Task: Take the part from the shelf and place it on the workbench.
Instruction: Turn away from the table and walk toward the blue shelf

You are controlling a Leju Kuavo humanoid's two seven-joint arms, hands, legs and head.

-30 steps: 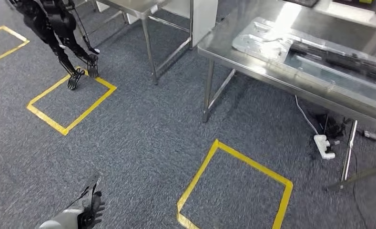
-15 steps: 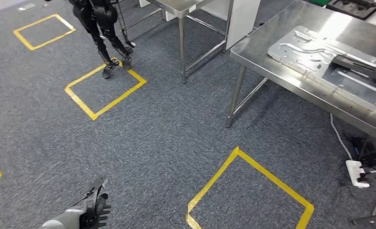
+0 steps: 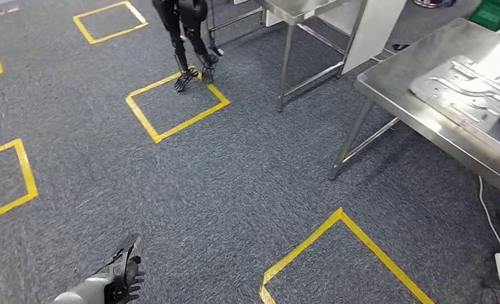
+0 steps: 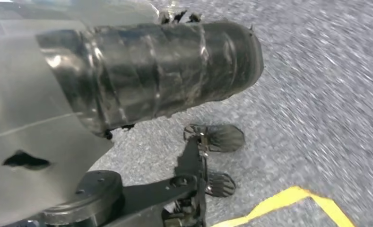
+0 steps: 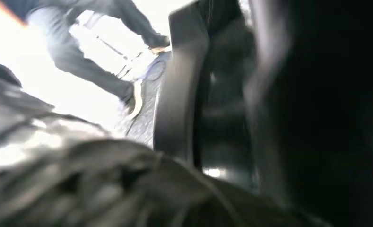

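left hand [image 3: 121, 284] hangs low over the grey carpet [image 3: 234, 183], holding nothing, fingers pointing down. right hand [image 5: 80, 184] blurred; grip cannot be told. a grey metal part [image 3: 469, 95] lies on the steel counter [image 3: 399, 95], well apart from the left hand.

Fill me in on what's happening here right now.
Nothing is being handled at the moment. The left robot hand hangs low over grey carpet marked with yellow tape squares. A steel workbench stands to the right with a flat metal plate lying on it. Another black robot stands at the edge of a taped square farther off. The right wrist view is too blurred to read.
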